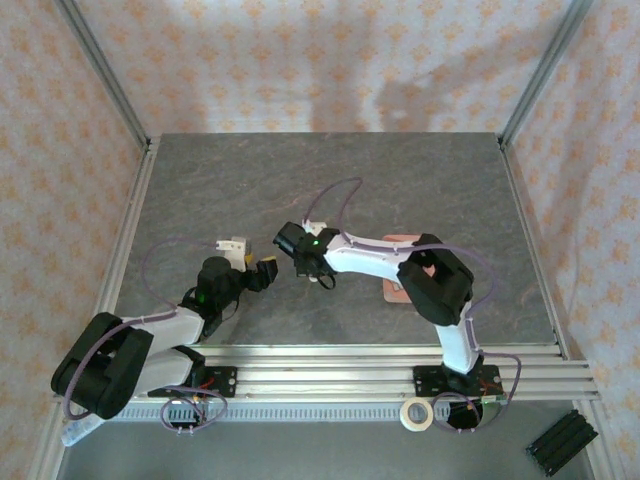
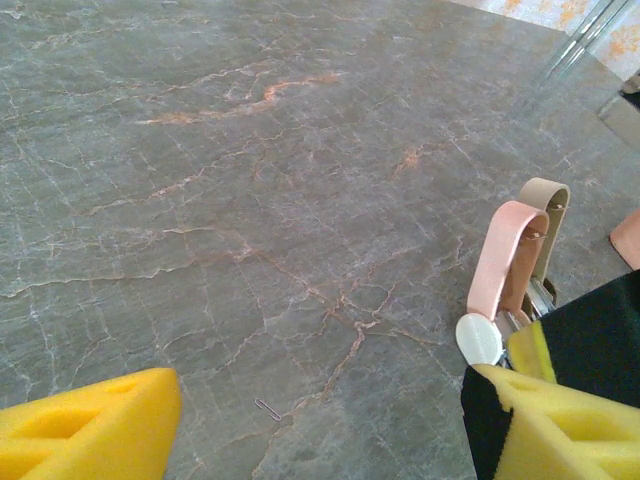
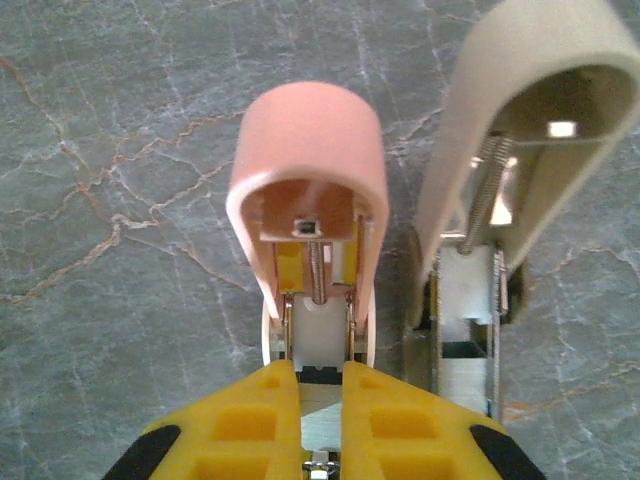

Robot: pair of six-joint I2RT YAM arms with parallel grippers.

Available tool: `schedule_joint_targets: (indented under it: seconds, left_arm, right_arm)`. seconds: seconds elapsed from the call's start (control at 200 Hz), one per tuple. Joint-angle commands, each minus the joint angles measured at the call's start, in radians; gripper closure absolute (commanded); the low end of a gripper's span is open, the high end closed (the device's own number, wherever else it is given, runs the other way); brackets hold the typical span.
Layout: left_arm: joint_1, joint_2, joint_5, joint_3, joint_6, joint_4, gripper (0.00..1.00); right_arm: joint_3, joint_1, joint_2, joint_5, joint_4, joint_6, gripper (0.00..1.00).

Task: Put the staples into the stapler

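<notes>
Your right jaws were slightly open at the open pink stapler (image 3: 305, 150), beige stapler (image 3: 520, 80) at its 3 o'clock; your left jaws hung released over bare counter (image 2: 250, 200)

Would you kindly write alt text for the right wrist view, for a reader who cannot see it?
The right gripper, its yellow fingers slightly apart, sits at the base of a pink stapler whose lid is swung up. A beige stapler, also opened, stands beside it on the grey marbled table.
</notes>
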Motion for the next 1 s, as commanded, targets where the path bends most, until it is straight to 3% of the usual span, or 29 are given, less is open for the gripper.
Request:
schedule_joint_targets:
  seconds: [0.0,0.526,0.996]
  left_arm:
    - [-0.010,0.015,0.011,0.008,0.014,0.055,0.25]
    - [-0.009,0.034,0.025,0.016,0.012,0.069,0.25]
    - [-0.010,0.025,0.025,0.017,0.014,0.057,0.25]
  right_arm:
    - [-0.035,0.000,-0.053,0.063,0.025,0.025,0.87]
    - [-0.136,0.018,-0.153,0.100,0.130,0.010,0.87]
    - [-0.110,0.018,-0.086,0.077,0.087,0.022,0.87]
